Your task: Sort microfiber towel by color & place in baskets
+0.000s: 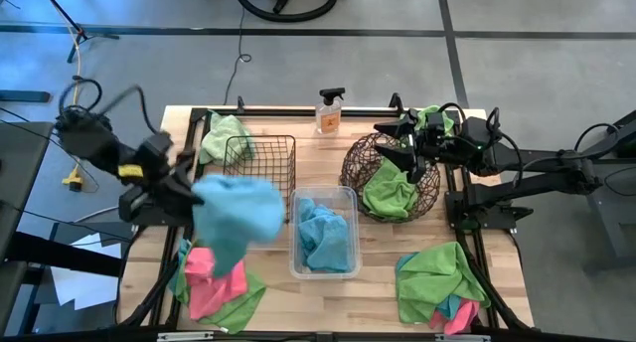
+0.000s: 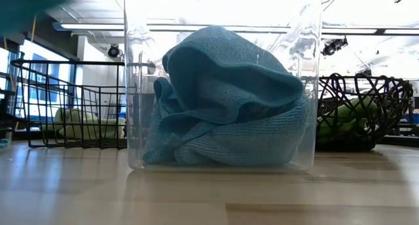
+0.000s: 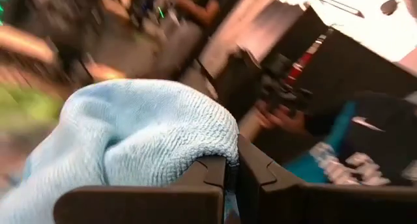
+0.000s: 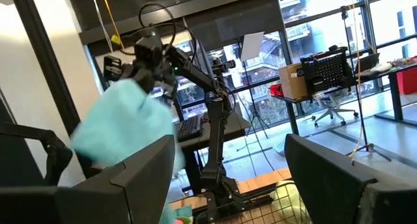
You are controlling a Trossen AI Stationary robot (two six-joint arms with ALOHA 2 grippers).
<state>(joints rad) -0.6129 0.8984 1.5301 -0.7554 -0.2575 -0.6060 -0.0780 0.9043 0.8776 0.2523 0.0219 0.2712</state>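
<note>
A teal-blue towel is held aloft in the left gripper, whose fingers are pinched together on a fold of the cloth, as is seen plainly in the left wrist view. The cloth hangs over the table's left side, above the pink and green pile and just beside the black wire basket. The clear tub, already holding blue towels, lies to the robot's right of the held towel, near but not beneath it, so a short sideways carry is judged to be needed. The left arm is not clearly the nearer one. The right gripper is seen with fingers spread and empty over the round woven basket, where green towels lie.
</note>
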